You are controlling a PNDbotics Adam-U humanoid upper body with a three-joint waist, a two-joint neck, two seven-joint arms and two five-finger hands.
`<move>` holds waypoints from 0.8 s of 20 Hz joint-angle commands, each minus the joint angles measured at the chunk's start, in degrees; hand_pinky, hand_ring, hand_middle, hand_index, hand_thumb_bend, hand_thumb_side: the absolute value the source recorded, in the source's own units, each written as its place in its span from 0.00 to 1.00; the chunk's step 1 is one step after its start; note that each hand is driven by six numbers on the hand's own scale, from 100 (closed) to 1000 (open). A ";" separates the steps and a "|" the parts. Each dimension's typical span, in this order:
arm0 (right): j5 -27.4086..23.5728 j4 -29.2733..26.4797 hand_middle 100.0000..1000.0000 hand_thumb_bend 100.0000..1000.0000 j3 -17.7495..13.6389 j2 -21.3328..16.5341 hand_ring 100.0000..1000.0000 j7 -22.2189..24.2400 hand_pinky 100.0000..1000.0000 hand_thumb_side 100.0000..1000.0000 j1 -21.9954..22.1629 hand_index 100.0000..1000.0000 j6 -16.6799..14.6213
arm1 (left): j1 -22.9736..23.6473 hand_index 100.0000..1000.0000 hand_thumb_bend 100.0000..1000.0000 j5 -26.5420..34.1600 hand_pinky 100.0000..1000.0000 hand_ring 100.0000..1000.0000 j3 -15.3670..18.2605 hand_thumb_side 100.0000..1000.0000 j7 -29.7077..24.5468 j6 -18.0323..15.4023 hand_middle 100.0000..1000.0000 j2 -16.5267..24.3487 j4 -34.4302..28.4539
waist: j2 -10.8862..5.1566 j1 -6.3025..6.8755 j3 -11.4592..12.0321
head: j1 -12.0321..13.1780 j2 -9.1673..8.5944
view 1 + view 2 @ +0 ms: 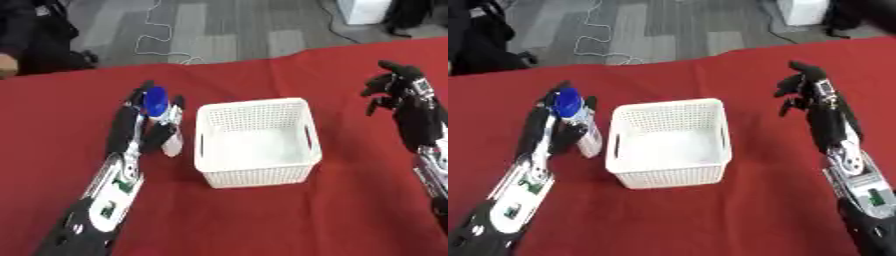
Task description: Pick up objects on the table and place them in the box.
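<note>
- Our clear plastic bottle with the blue cap (pixel 163 120) stands roughly upright, just left of the white perforated plastic basket (pixel 255 176) on the red-covered bench (pixel 289 220)
- Left hand (pixel 140 117) has its fingers wrapped round it; we judge the basket lies to its right
- Right hand (pixel 805 90) hangs unclenched, well apart

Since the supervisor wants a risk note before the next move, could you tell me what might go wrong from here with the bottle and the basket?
1. The left hand holds the blue-capped bottle tilted beside the white basket; swung low, it might clip the near rim and push the light basket across the red cloth.
2. The fingers wrap the bottle near its cap, so it could slip or swing on lifting.
3. The right hand hovers open right of the basket, possibly crowding the drop.
</note>
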 commanded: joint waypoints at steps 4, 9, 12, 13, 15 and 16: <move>-0.28 -0.58 0.55 0.11 -0.70 -0.53 0.55 0.20 0.29 1.00 -0.61 0.87 0.09 | -0.89 0.97 0.17 -0.79 0.71 0.72 0.86 1.00 -0.70 0.36 0.81 0.82 0.04 | -0.47 -0.04 -0.13 | 0.75 -0.20; -0.40 -0.53 0.55 0.11 -0.75 -0.54 0.55 0.30 0.29 1.00 -0.60 0.87 0.12 | -0.35 0.97 0.15 -1.24 0.71 0.69 0.87 1.00 -1.79 1.01 0.80 0.69 0.65 | -0.56 -0.02 -0.19 | 0.73 -0.20; -0.43 -0.49 0.55 0.11 -0.80 -0.54 0.55 0.36 0.29 1.00 -0.56 0.87 0.10 | -0.12 0.97 0.14 -1.40 0.41 0.43 1.11 1.00 -1.66 1.38 0.71 0.58 0.75 | -0.60 -0.05 -0.17 | 0.75 -0.20; -0.41 -0.46 0.55 0.11 -0.81 -0.54 0.55 0.41 0.29 1.00 -0.54 0.87 0.10 | -0.07 0.90 0.10 -1.29 0.19 0.27 1.23 1.00 -1.42 1.60 0.57 0.55 0.74 | -0.61 -0.05 -0.16 | 0.75 -0.20; -0.39 -0.42 0.55 0.11 -0.85 -0.53 0.55 0.49 0.29 1.00 -0.52 0.87 0.09 | -0.06 0.78 0.02 -1.01 0.00 0.03 1.47 0.87 -0.55 2.01 0.36 0.57 0.55 | -0.60 -0.06 -0.15 | 0.84 -0.20; -0.39 -0.41 0.55 0.11 -0.86 -0.52 0.55 0.54 0.29 1.00 -0.52 0.87 0.09 | -0.08 0.71 0.00 -0.90 0.00 0.00 1.59 0.78 -0.06 2.19 0.23 0.58 0.46 | -0.60 -0.06 -0.15 | 0.89 -0.20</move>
